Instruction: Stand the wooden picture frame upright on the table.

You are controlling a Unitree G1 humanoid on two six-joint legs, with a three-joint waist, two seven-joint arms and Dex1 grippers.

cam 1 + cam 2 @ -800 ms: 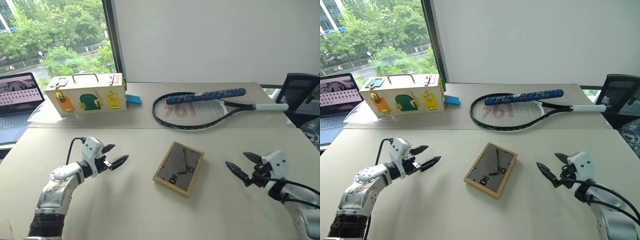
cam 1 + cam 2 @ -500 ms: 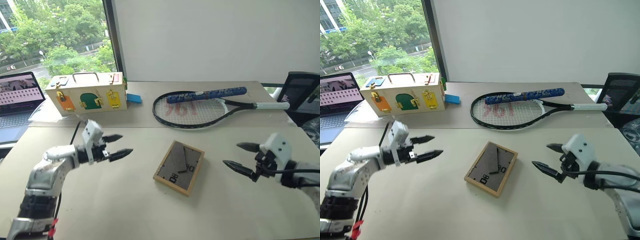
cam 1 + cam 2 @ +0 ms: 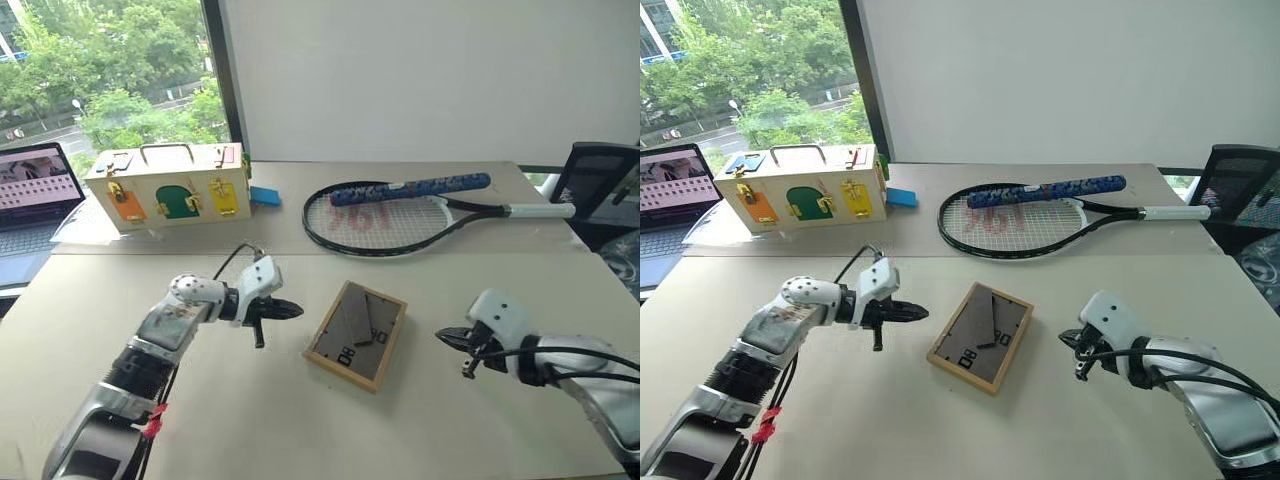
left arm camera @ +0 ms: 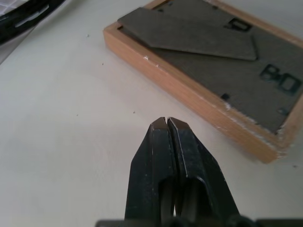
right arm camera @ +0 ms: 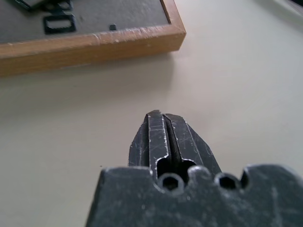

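Left eye view: frame lies flat, back side up, on the table, near the middle, just in front of the seam. Grey back panel with stand folded flat, black marks near its front end. Left gripper sits left of the frame, near but apart, fingers pressed together, tips aimed at the frame's left edge. Right gripper sits right of the frame, also apart, fingers pressed together, aimed left toward it. Behind the seam: racket with blue roll lying on it, cream box with coloured doors, small blue block beside the box. Laptop at far left, black chair at far right.

Right eye view: same layout; frame between the two grippers, neither touching it.

Left wrist view: left fingers shut tight, nothing between them, above bare table. Frame's wood edge lies just ahead of the tips, small gap; grey panel, folded stand and marks visible.

Right wrist view: right fingers shut tight, empty. Frame corner and long wood edge ahead, clear strip of table between.
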